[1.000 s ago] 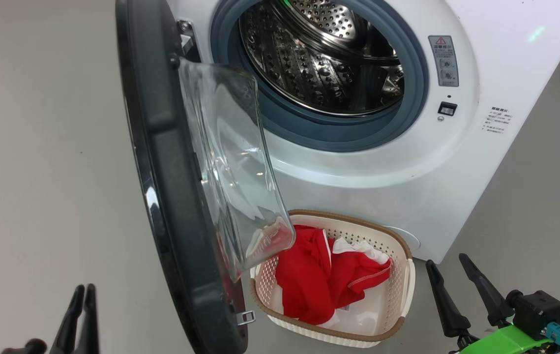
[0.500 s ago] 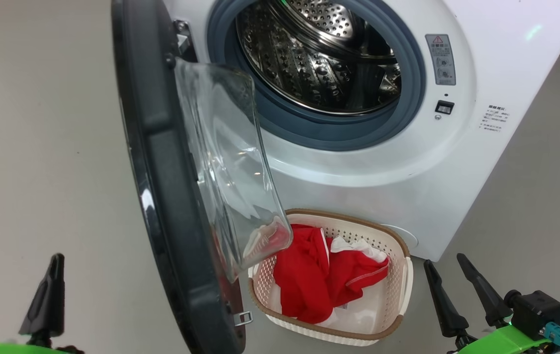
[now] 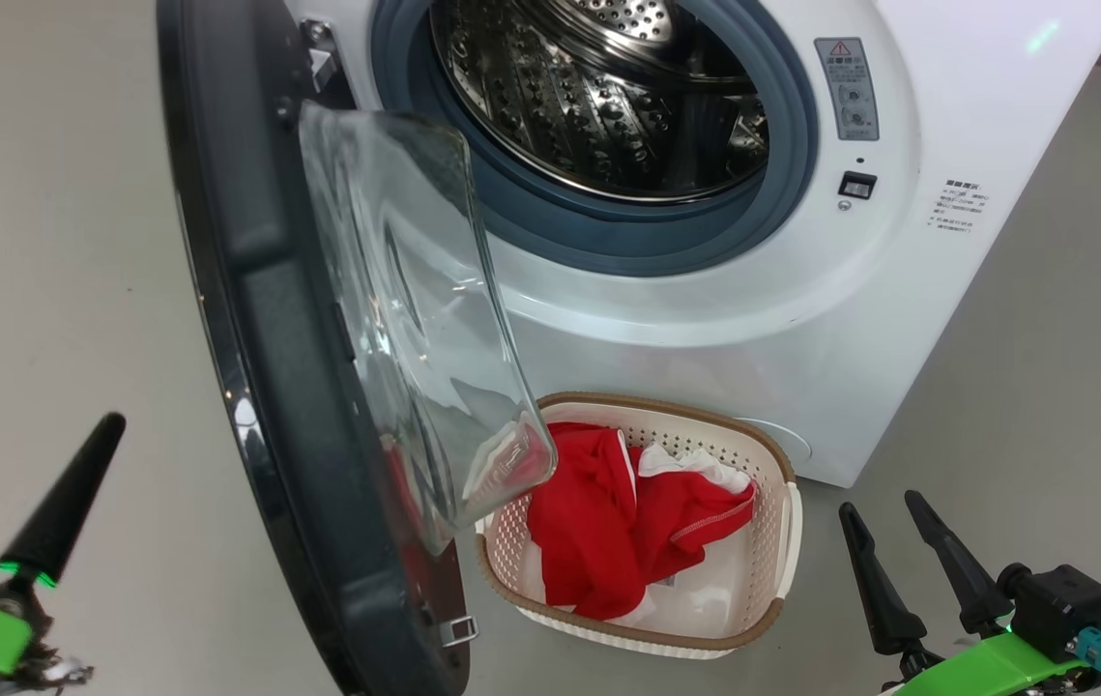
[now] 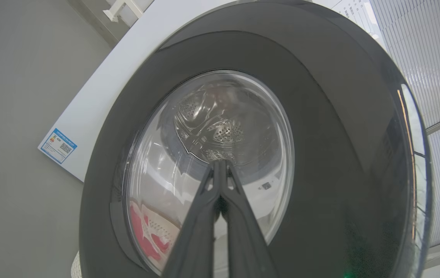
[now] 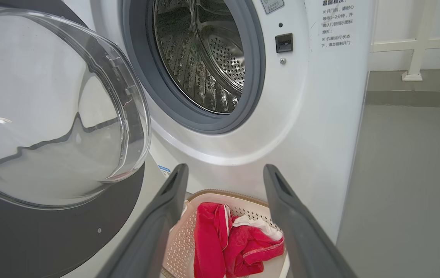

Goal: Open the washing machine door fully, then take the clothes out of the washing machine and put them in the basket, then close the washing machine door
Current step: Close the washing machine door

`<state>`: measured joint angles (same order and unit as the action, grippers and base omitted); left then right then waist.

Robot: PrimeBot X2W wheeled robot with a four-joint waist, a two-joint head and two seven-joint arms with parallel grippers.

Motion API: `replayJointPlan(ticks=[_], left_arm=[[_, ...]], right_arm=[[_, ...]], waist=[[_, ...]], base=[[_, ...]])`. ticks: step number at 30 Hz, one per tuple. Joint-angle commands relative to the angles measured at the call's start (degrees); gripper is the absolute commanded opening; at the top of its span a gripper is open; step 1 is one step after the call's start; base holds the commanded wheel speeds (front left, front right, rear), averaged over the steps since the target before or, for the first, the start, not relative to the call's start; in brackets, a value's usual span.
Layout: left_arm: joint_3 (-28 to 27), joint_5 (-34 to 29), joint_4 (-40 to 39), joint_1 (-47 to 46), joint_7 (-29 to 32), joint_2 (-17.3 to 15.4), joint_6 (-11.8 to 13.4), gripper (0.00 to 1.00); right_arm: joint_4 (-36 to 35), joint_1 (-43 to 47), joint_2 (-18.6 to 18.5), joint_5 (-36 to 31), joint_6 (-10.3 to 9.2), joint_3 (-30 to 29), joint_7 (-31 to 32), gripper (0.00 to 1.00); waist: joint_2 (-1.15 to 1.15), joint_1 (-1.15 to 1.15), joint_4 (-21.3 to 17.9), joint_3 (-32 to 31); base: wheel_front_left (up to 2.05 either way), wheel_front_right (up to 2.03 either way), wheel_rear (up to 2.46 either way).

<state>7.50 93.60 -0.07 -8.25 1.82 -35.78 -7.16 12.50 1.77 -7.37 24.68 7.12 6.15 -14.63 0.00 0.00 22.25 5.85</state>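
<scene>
Checking my left pincer [image 4: 220, 164] — pinched shut, empty, aimed at the door's [image 4: 339, 135] outer glass; my right pincer [image 3: 879, 503] gapes wide, holding nothing, near the basket [image 3: 695, 414] with the red clothes [image 3: 608, 522], just before the open washer [image 3: 705, 329].

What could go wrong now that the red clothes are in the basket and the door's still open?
The left gripper, jaws shut, faces the washing machine door; pushing its smooth glass, it might slip. The basket with the clothes sits close by the door's lower edge, so the closing door may catch it.
</scene>
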Motion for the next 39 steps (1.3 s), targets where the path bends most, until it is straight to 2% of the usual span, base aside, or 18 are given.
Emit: replayJointPlan(ticks=[1, 3, 6, 11, 18, 27, 39], left_arm=[[-4.2, 2.8, -2.3, -2.9, 2.7, -3.1, -0.3, 0.00], [-5.2, 4.4, -3.1, -2.9, 4.8, -3.1, -0.3, 0.00], [-8.1, 9.2, -5.1, -2.4, 12.7, -2.4, -0.3, 0.00], [-13.8, 13.4, -6.7, -1.4, 24.7, 0.1, -0.3, 0.00], [-20.0, 13.8, -6.6, -1.3, 38.1, 4.5, -0.3, 0.00], [-23.8, 9.0, -7.9, -2.8, 47.1, 11.6, -0.3, 0.00], [-25.5, 2.8, -11.7, -5.0, 52.8, 20.0, -0.3, 0.00]], right_arm=[[-1.7, -2.3, -0.9, -0.1, 0.36, 1.0, -0.4, 1.00], [-1.7, -2.3, -0.9, -0.1, 0.36, 1.0, -0.4, 1.00], [-1.7, -2.3, -1.0, -0.2, 0.36, 1.0, -0.4, 1.00], [-1.8, -2.5, -1.0, -0.3, 0.36, 0.9, -0.4, 1.00], [-1.7, -2.8, -0.9, -0.3, 0.36, 1.0, -0.4, 1.00], [-1.6, -2.8, -0.7, -0.2, 0.36, 1.2, -0.4, 1.00], [-1.8, -3.0, -0.5, -0.3, 0.36, 1.2, -0.4, 1.00]], waist=[[0.00, 0.00, -0.3, 0.2], [0.00, 0.00, -0.3, 0.2], [0.00, 0.00, -0.5, 0.4], [0.00, 0.00, -0.7, 0.8], [0.00, 0.00, -1.0, 1.0], [0.00, 0.00, -1.3, 0.9], [0.00, 0.00, -1.9, 1.2]], base=[[0.00, 0.00, 0.00], [0.00, 0.00, 0.00], [0.00, 0.00, 0.00], [0.00, 0.00, 0.00], [0.00, 0.00, 0.00], [0.00, 0.00, 0.00], [0.00, 0.00, 0.00]])
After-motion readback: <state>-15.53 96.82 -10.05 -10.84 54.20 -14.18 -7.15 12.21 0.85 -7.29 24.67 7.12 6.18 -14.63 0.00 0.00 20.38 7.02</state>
